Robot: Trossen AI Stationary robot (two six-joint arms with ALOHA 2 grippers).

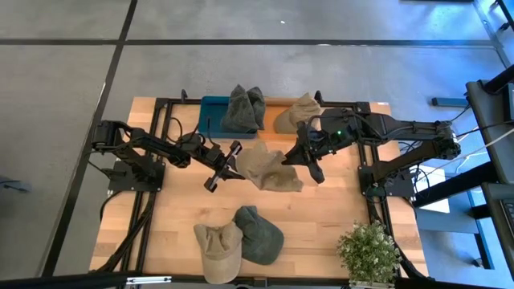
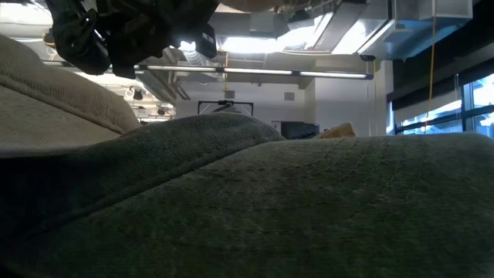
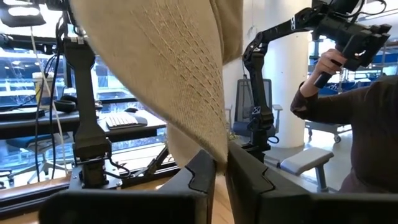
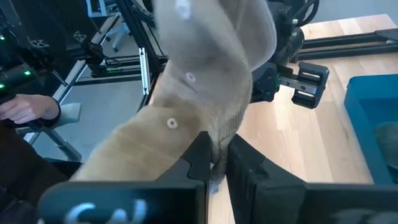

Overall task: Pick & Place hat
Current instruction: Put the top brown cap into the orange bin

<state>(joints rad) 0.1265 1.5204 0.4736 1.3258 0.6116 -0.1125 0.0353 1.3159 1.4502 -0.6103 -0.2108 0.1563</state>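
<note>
A tan cloth hat (image 1: 269,168) hangs between my two grippers over the middle of the table. My left gripper (image 1: 238,166) is shut on its left edge and shows in its wrist view (image 3: 221,163). My right gripper (image 1: 295,159) is shut on its right edge and shows in its wrist view (image 4: 217,152). At the table's far edge a blue bin (image 1: 210,112) holds a dark green hat (image 1: 243,108). Another tan hat (image 1: 299,112) lies just to the right of the bin. My left gripper pinches an edge of the tan hat's cloth (image 3: 211,146) between its two fingers, coming level from the table's left. The cloth spreads away from the fingers toward the other arm. My right gripper pinches the hat's opposite edge (image 4: 219,134), near two eyelets, between its two fingers, coming from the table's right. The hat stretches away from it toward the left gripper.
Near the table's near edge lie a tan cap (image 1: 218,250) and a dark green hat (image 1: 259,234), which fill the low view (image 2: 309,208). A potted plant (image 1: 369,253) stands at the near right corner. A person's hand (image 3: 323,62) shows beyond the table.
</note>
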